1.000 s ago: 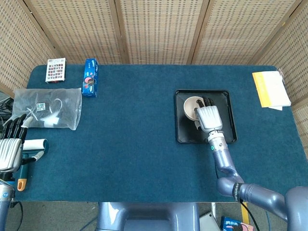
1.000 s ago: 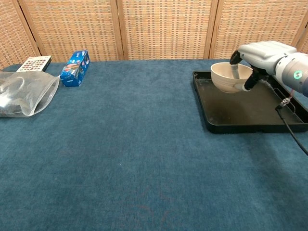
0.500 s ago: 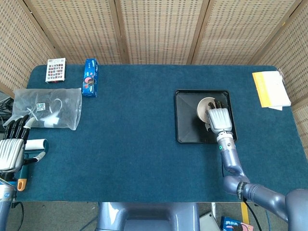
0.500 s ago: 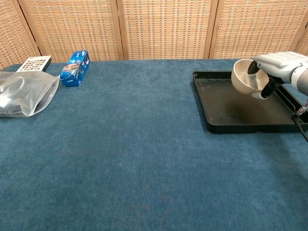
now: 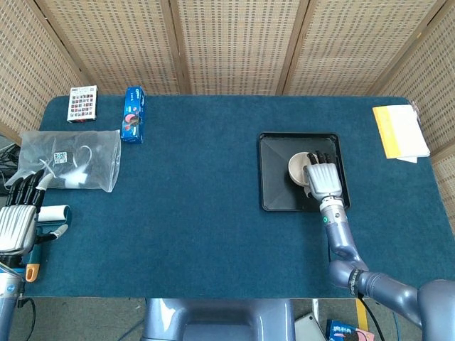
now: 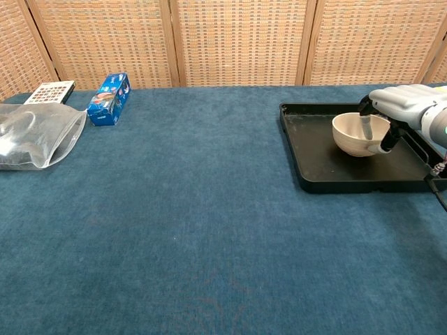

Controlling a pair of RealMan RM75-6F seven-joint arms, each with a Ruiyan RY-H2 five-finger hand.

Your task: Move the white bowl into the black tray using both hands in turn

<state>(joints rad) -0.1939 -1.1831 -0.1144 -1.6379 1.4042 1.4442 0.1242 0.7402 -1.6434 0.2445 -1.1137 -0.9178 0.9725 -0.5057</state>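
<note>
Blue-clothed table (image 5: 213,213) is carrying the black tray (image 5: 274,199), where the right hand (image 5: 325,179) is pinching the rigid, light, breakable-looking white bowl (image 6: 353,134) by its rim.

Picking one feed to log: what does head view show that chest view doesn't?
Head only: left robot hand at the table's left edge, holding nothing, a small white roll beside it, and the yellow-and-white paper at the far right corner. Chest only: side-on look at a finger hooked inside the white bowl. Both: right robot hand holding the bowl in the black tray, blue box, clear bag, patterned card box.
</note>
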